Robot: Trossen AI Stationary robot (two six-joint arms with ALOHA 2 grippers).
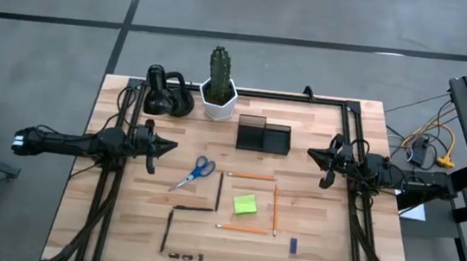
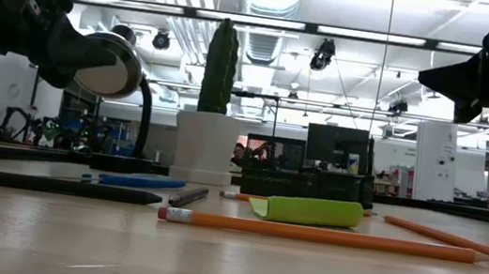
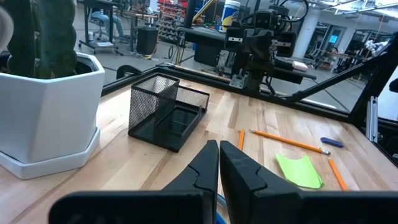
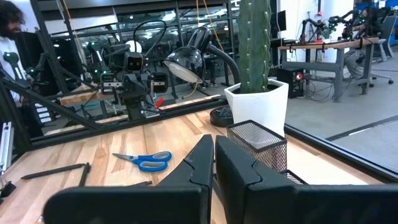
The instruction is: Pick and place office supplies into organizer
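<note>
The organizer (image 1: 263,135), a dark mesh box with a taller and a lower compartment (image 3: 168,112), stands at the table's far middle. In front of it lie blue-handled scissors (image 1: 194,172), a lime-green sticky-note pad (image 1: 245,204), three orange pencils (image 1: 242,229), dark pens (image 1: 193,208), a small blue block (image 1: 293,245) and tiny black clips (image 1: 186,256). My left gripper (image 1: 172,148) hovers shut at the table's left, pointing right. At the table's right my right gripper (image 1: 311,153) also hovers shut, and it points left. Both are clear of everything.
A white hexagonal cactus pot (image 1: 218,94) and a black rounded lamp-like gadget (image 1: 168,93) stand at the far edge, left of the organizer. Black frame rails (image 1: 114,187) run along the table's sides. A person (image 4: 9,31) shows beyond the table in the right wrist view.
</note>
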